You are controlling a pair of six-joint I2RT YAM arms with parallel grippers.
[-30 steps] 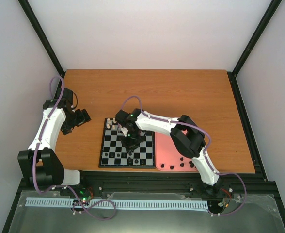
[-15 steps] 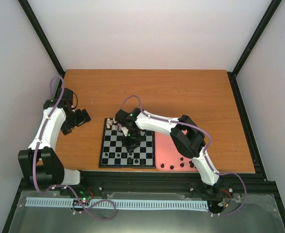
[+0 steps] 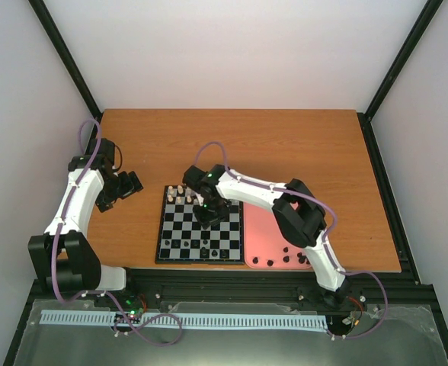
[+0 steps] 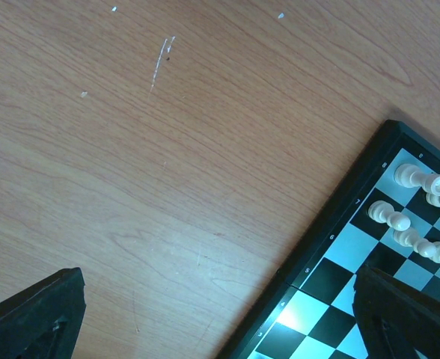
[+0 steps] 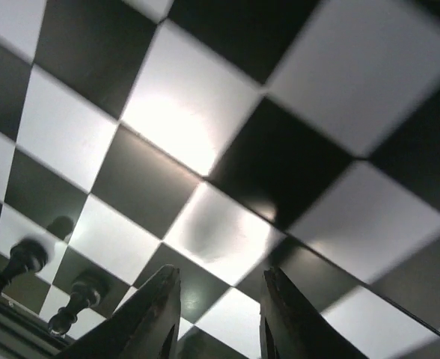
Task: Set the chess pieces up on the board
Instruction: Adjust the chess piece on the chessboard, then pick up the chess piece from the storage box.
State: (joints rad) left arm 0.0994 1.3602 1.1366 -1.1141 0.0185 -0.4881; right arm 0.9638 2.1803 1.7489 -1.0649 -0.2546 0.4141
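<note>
The board [image 3: 180, 226] lies at the table's near edge. Several black chess pieces [image 3: 203, 245] stand on its near rows, and more lie on the pink tray [image 3: 264, 229] near its front right. My right gripper [image 3: 211, 216] hovers over the board's middle. In the right wrist view it [image 5: 220, 283] is open, with only bare squares [image 5: 317, 75] between the fingers and two black pieces [image 5: 24, 259] at the lower left. My left gripper [image 3: 122, 187] stays open over bare wood left of the board, whose corner [image 4: 332, 273] shows in the left wrist view.
Cream-white pieces [image 3: 179, 195] fill the board's far left rows and also show in the left wrist view [image 4: 422, 224]. The pink tray touches the board's right edge. Black frame posts stand at the table's corners, with bare wood beyond the board.
My right gripper has opened its jaws and shifted a little toward the board's far side. The left arm has not moved.
</note>
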